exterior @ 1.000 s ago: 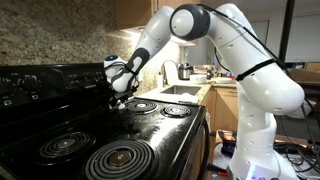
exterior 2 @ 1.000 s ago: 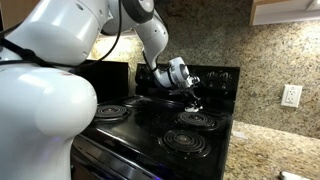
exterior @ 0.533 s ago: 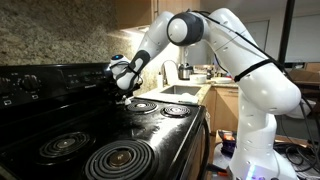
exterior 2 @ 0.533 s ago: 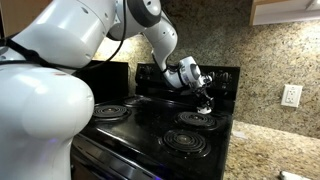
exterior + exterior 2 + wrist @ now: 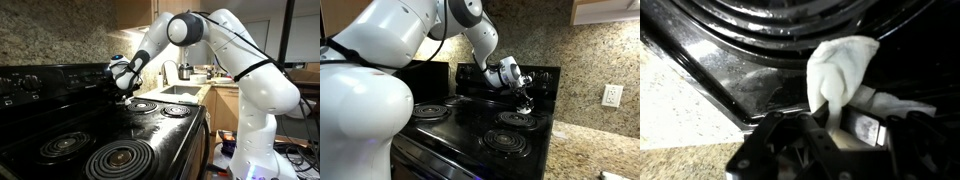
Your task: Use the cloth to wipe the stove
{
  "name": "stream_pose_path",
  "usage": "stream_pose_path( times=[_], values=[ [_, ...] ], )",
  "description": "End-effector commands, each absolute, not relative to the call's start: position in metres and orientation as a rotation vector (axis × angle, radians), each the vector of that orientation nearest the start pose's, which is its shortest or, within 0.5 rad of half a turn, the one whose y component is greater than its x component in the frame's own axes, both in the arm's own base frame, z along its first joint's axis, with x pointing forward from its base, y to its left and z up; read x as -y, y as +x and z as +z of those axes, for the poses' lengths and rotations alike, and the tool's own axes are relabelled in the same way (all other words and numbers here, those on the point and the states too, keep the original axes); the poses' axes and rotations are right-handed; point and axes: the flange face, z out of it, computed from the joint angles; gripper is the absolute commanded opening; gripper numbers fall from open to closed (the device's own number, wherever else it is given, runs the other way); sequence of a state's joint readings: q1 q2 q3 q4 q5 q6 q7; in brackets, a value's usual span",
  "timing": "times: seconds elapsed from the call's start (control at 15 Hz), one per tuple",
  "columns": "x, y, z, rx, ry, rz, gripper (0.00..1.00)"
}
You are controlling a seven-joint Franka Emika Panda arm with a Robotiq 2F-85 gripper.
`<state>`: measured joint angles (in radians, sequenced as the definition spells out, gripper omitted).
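1. Plainly, the gripper is clenched on the cloth: in the wrist view its jaws pinch one end of the whitish rag, and the rest bunches out ahead of them
2. The cloth lies over the glossy black top of the stove, just beside the black coil of a burner; whether it presses on the surface I cannot tell
3. Also in the wrist view, the stove's edge runs on a slant, and a speckled counter meets it at the lower left
4. In both exterior views the gripper sits low over the rear of the stove, near the knobbed back panel
5. In an exterior view a pale scrap of cloth shows at the fingertips, above the back rim of a rear burner
6. The white arm bends down from above, its wrist tilted toward the stove top
7. The wall behind the stove is speckled stone, with a white outlet set in it well apart from the gripper
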<state>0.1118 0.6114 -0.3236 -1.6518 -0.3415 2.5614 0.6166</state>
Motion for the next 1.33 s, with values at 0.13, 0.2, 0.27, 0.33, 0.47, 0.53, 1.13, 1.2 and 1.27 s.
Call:
stream_pose_path(
  times=[0.13, 0.2, 0.27, 0.33, 0.47, 0.53, 1.13, 1.2, 1.27],
  values=[
    [0.130, 0.683, 0.304, -0.686, -3.204, -0.515, 0.08],
    [0.123, 0.678, 0.304, -0.634, -3.189, -0.487, 0.08],
    [0.122, 0.675, 0.304, -0.597, -3.182, -0.481, 0.09],
    [0.122, 0.671, 0.305, -0.569, -3.183, -0.477, 0.08],
    [0.130, 0.661, 0.304, -0.527, -3.191, -0.500, 0.08],
    [0.135, 0.656, 0.303, -0.505, -3.203, -0.528, 0.08],
    [0.174, 0.642, 0.284, -0.403, -3.231, -0.677, 0.08],
    [0.181, 0.643, 0.284, -0.414, -3.232, -0.680, 0.08],
    [0.190, 0.644, 0.284, -0.432, -3.233, -0.684, 0.08]
  ],
)
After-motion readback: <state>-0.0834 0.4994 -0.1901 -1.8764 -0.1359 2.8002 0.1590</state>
